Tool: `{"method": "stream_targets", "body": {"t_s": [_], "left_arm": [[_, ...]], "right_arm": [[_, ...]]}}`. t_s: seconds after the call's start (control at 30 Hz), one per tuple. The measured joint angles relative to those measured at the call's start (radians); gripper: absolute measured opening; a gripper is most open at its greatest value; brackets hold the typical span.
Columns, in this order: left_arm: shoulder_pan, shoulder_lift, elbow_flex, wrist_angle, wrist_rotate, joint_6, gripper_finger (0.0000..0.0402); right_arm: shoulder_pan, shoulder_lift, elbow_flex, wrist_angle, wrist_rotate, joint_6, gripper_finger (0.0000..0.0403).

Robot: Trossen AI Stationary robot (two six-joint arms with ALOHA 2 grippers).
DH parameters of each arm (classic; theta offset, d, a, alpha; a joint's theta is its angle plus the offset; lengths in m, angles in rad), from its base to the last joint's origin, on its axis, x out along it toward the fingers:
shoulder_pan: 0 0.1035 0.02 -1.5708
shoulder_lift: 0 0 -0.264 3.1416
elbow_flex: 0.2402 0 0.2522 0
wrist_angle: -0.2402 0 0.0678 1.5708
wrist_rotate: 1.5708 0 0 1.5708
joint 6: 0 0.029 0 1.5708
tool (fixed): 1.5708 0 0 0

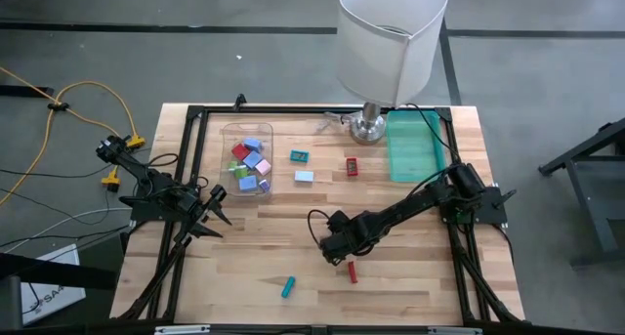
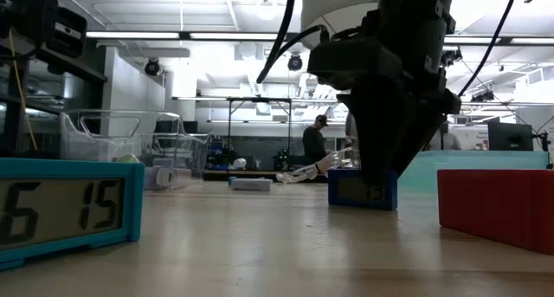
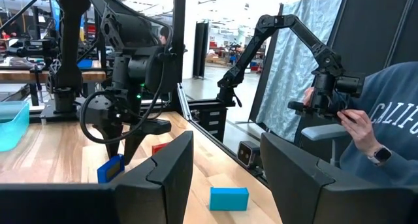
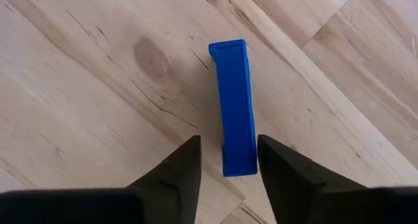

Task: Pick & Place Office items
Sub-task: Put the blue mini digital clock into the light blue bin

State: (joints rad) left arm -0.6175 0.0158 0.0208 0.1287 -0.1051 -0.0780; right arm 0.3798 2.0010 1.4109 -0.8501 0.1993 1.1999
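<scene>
The whole wooden table is seen straight down from the high view, while the low view is set right at tabletop level, facing the room behind. A dark blue block is viewed close up by the right wrist camera and shared with the low and left wrist views.

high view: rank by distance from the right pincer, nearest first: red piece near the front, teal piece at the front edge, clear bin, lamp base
From the right pincer:
1. Red piece, just beside it toward the front.
2. Teal piece, front edge, toward the left arm's side.
3. Clear bin, far side, left.
4. Lamp base, back edge.
</scene>
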Motion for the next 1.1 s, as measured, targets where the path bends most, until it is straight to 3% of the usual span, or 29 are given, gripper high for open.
{"method": "stream_targets", "body": {"t_s": [0.6, 1.1], "left_arm": [[0.000, 0.000, 0.000, 0.000, 0.000, 0.000, 0.0173], [0.000, 0.000, 0.000, 0.000, 0.000, 0.000, 0.0173]], "right_arm": [[0.000, 0.000, 0.000, -0.012, -0.020, 0.000, 0.0066], [0.000, -0.007, 0.001, -0.010, 0.019, -0.005, 0.0063]]}}
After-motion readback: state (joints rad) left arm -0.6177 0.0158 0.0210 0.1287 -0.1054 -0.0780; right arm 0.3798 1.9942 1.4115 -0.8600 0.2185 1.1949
